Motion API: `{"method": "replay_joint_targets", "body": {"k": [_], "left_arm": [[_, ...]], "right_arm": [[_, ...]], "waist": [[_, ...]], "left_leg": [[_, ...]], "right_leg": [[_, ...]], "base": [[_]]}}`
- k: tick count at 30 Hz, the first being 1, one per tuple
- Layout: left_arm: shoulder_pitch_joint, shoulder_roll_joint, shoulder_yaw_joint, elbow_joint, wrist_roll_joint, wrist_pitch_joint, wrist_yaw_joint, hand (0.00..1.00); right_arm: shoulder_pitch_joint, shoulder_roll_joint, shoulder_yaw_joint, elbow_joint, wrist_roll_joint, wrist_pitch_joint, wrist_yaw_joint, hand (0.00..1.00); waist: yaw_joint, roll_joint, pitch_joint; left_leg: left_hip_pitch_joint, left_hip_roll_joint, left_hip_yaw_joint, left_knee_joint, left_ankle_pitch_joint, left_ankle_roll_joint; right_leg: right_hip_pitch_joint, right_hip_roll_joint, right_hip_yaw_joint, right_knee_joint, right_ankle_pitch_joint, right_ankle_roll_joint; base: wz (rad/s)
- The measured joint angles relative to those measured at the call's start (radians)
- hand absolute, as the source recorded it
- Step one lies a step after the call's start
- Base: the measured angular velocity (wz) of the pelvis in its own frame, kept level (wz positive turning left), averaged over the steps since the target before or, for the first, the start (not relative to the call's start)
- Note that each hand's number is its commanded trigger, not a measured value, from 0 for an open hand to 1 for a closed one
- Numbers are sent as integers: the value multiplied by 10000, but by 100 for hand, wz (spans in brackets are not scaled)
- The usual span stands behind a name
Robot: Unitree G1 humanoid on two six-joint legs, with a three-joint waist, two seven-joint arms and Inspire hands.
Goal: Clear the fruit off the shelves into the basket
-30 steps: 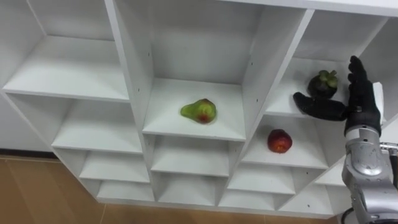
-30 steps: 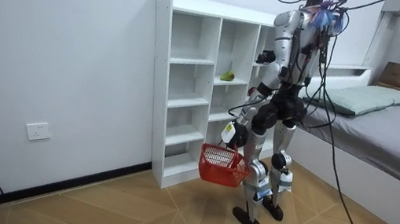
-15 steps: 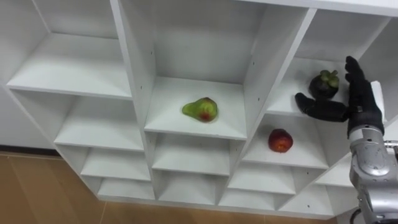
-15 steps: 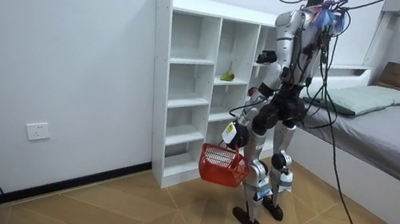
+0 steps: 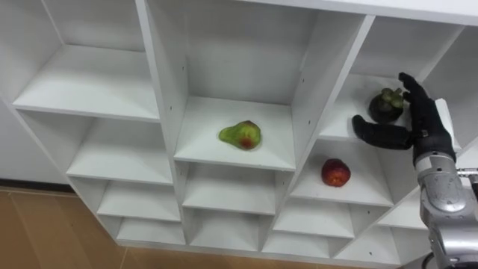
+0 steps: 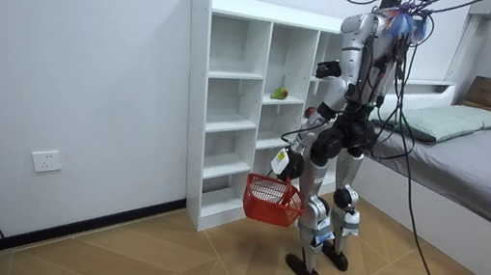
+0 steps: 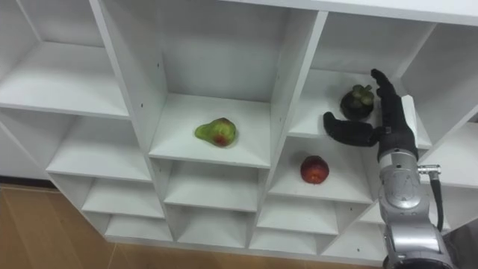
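**Right hand cupped about the mangosteen, grip not yet made**

The dark mangosteen (image 5: 385, 104) sits on its closet (image 5: 157, 97) shelf at the frame's upper right. The right hand (image 5: 427, 131) is spread wide about it and holds nothing, thumb below, straight fingers (image 5: 415, 93) close beside it. The pear (image 5: 240, 134) at centre and the red fruit (image 5: 335, 172) lower right wait. Next, I'd say, it must close on the fruit, then carry it to the red basket (image 6: 267, 200) at the left hand (image 6: 281, 163).

The 2 eye views looked down from the robot's head, close to the white closet (image 5: 82, 82), slightly offset from each other, while the room view stood well off, sharing that closet and showing the whole robot.
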Motion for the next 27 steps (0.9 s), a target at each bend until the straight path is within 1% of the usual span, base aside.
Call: {"method": "replay_joint_targets", "body": {"k": [3, 5, 10, 17, 23, 25, 27], "left_arm": [[1, 15, -130, 21, -2, 4, 28, 100], [-3, 16, -143, 29, -4, 4, 62, 100], [-88, 49, -335, 48, -11, 2, 169, 100], [-127, 76, -408, 67, -19, 2, 175, 100], [-177, 82, -449, 70, -67, 2, 178, 100], [-125, 83, -476, 82, -61, 1, 179, 100], [-67, 80, -481, 75, -15, 1, 177, 100]], "right_arm": [[1, -180, 6, 70, -4, -31, -16, 100], [3, -204, 6, 76, -8, -31, -38, 100], [-3, -207, 10, 51, -8, -118, -185, 100], [31, -202, 35, 52, -1, -193, -212, 100], [76, -177, 263, 63, 64, -275, -307, 100], [104, -99, 270, 0, 65, -248, -330, 100], [119, 113, 184, -103, 64, -237, -353, 100]], "waist": [[8, -3, 15], [5, -16, 25], [10, -102, 49], [-3, -125, 50], [-10, -123, 43], [-22, -115, 40], [-59, -97, 31]], "left_leg": [[78, 4, -13, -24, -2, -3], [134, 10, -18, -63, -4, -6], [124, -2, -23, -86, -5, -6], [133, 1, -41, -140, -6, -7], [152, 0, -28, -157, -5, -6], [158, 0, -27, -142, -6, -6], [149, 4, -17, -123, -7, -7]], "right_leg": [[65, 11, 23, -4, 0, 0], [111, 18, 25, -11, 0, 0], [135, 25, 34, -133, 0, 0], [126, 30, 29, -143, 1, 1], [144, 23, 28, -143, 3, 3], [172, 22, 14, -143, 3, 4], [178, 24, -6, -142, 3, 3]], "base": [[0], [0], [0], [0], [0], [0], [0]]}}
